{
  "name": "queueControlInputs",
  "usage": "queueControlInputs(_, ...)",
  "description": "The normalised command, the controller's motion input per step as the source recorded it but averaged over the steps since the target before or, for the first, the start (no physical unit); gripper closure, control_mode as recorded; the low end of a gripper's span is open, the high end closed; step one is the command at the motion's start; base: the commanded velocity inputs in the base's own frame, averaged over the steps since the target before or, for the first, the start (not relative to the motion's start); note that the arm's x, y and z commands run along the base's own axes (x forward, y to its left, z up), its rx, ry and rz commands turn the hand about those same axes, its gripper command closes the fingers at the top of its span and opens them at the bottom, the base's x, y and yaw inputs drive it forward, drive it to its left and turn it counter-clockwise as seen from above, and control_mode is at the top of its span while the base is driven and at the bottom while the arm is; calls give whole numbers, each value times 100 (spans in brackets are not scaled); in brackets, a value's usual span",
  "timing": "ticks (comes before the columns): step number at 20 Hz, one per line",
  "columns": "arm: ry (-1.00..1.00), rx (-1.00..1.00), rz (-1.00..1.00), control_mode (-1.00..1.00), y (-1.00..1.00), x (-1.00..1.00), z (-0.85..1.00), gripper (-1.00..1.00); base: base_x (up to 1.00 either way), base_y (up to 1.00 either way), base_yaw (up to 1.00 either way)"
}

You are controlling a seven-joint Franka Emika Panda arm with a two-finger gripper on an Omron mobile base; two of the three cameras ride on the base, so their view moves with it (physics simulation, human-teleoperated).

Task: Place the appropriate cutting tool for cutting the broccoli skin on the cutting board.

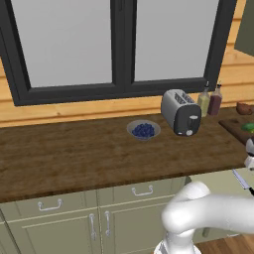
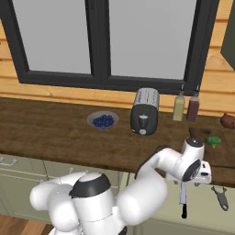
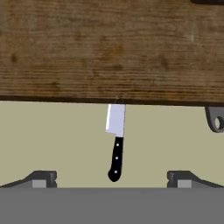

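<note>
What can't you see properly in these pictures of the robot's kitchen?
- The cutting board: the left base view's right edge cuts it off, and the broccoli too.
- The knife: in the hand view the counter edge hides its blade tip.
- The peeler: too small in the right base view for detail; the hand view's edge cuts it.
- The bottles: too small to tell what they hold.
- The gripper: jaws wide apart, holding nothing.

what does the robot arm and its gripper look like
The arm is glossy white with rounded, bulging links and a dark grey band at a joint near its base. The gripper has two small dark grey fingertips with lighter pads. No cables show.
</note>
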Motion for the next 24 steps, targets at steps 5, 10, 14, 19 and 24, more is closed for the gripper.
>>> queueControlInputs(5,1,0,2,-100,-4,0,-21,-100,0,0,0)
queueControlInputs(10,4,-2,2,-100,0,-1,-49,-100,0,0,0)
queueControlInputs(14,0,-1,0,-100,0,0,-21,-100,0,0,0)
queueControlInputs(19,0,0,0,-100,0,-8,-8,-100,0,0,0)
queueControlInputs(24,0,0,0,-100,0,-27,-29,-100,0,0,0)
